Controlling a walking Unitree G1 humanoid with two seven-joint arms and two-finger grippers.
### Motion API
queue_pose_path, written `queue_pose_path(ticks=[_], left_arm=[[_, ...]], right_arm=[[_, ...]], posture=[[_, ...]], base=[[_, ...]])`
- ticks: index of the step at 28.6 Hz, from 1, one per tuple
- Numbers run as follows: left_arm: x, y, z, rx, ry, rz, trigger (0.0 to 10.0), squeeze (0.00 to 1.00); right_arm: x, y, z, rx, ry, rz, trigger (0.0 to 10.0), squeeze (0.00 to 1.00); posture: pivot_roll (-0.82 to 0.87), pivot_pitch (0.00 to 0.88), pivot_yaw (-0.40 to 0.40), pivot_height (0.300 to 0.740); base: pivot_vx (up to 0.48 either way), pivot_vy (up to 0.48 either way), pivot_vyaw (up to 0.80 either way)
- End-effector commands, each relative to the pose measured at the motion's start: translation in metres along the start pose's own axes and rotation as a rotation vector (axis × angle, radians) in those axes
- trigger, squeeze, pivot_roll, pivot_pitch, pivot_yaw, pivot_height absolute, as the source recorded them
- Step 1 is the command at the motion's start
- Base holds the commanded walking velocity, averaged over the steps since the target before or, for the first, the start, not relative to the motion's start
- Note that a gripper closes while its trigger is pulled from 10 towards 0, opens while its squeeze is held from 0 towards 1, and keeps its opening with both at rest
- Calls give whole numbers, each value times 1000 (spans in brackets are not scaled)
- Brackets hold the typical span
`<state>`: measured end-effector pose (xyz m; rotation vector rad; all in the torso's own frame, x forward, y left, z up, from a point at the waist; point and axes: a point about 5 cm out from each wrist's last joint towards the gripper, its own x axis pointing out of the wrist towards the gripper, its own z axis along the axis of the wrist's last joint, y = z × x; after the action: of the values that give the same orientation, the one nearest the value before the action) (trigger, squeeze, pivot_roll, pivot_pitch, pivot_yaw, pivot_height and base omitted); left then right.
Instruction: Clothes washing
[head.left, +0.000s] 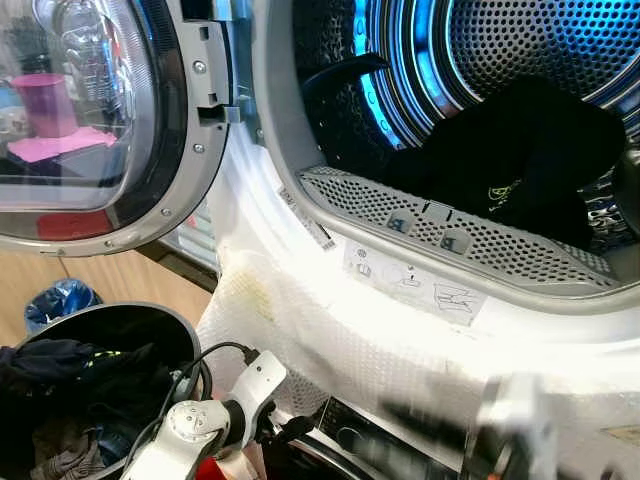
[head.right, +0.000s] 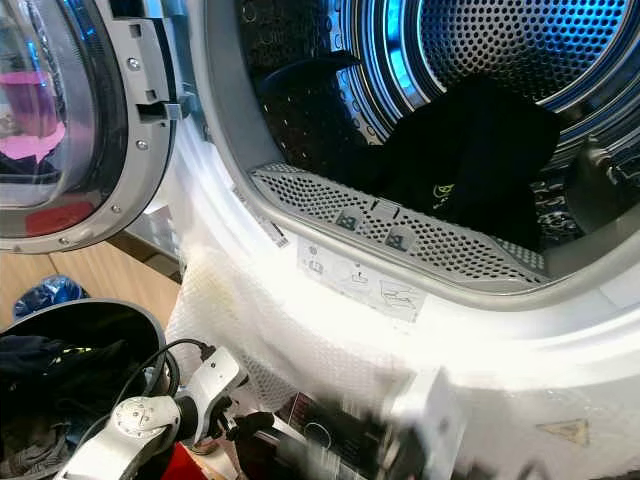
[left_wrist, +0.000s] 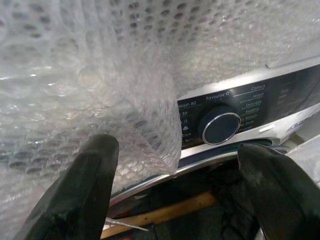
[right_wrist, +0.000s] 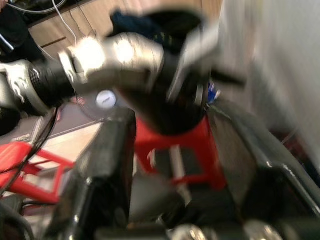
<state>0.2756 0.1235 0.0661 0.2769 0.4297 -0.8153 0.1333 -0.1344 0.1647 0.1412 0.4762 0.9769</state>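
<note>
The machine's drum (head.left: 540, 40) stands open, lit blue, with a black garment (head.left: 520, 150) lying in its lower right part. At the lower left, a black basket (head.left: 110, 318) holds dark clothes (head.left: 55, 370). My left gripper (left_wrist: 177, 150) is open and holds nothing. It hangs low between the basket and the machine front, facing the control dial (left_wrist: 221, 128) under the bubble wrap (head.left: 330, 340). My right arm (head.left: 510, 420) is a blur at the bottom right. The right gripper (right_wrist: 172, 130) is open with nothing in it and faces my left arm.
The round glass door (head.left: 90, 120) is swung open to the left. A perforated grey filter panel (head.left: 450, 225) lines the drum's lower rim. A red stool (right_wrist: 200, 145) stands under the basket. A blue bag (head.left: 58, 300) is in front of the wooden cabinet fronts.
</note>
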Motion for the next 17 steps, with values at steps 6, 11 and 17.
queue_pose_path(ticks=[6,11,17], left_arm=[[-8,-6,0,17,25,-26,10000,0],[-19,-10,-16,-15,147,-55,10000,0],[-32,-23,-34,-43,302,-129,10000,0]], right_arm=[[14,-75,-87,322,101,-427,10000,0],[11,-104,-165,503,294,-679,10000,0],[9,-114,-231,707,462,-927,10000,1000]], posture=[[105,44,-78,740],[142,37,-83,740],[172,37,-71,740]], base=[[0,0,0],[0,0,0],[0,0,0]])
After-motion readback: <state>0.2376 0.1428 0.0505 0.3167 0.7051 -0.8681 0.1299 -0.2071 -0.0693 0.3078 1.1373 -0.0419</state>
